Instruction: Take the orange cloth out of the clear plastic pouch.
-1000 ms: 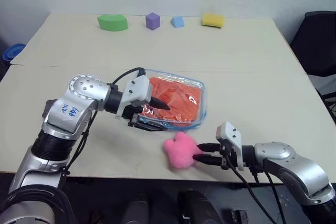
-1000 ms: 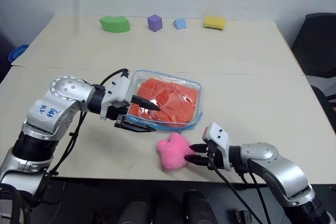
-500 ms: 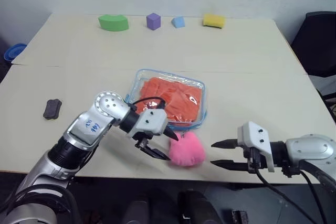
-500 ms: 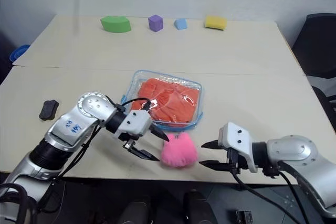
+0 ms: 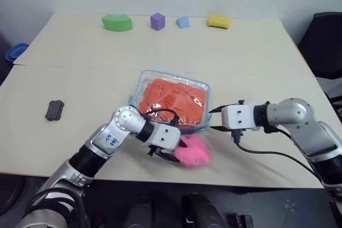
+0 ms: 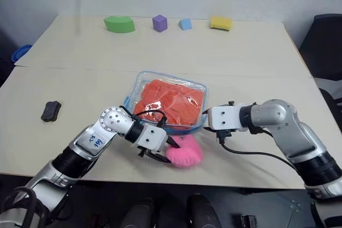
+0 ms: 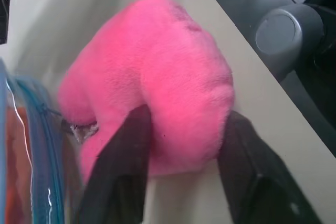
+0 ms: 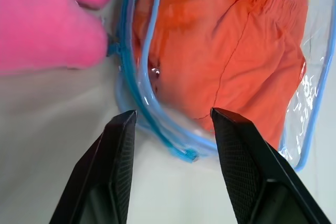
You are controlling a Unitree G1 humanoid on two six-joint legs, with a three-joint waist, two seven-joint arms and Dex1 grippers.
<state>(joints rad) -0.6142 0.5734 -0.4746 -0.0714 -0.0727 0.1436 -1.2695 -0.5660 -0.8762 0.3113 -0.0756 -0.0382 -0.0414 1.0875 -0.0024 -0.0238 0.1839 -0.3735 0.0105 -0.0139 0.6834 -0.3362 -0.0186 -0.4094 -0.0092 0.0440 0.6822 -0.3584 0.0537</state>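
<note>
The clear plastic pouch with light-blue trim lies flat mid-table, and the orange cloth is folded inside it. Its pink pompom rests on the table just in front of the pouch. My left gripper comes in from the left and is closing on the pompom, a finger pressed into each side. My right gripper is open at the pouch's right side. In the right wrist view the gripper straddles the blue trim, with the cloth just beyond.
Along the far edge stand a green block, a purple cube, a blue block and a yellow block. A small dark object lies at the left. A black chair is off the right edge.
My left gripper came down off the pouch to the pompom and began closing on it. My right gripper left the pompom, rose and swung in to the pouch's right edge.
</note>
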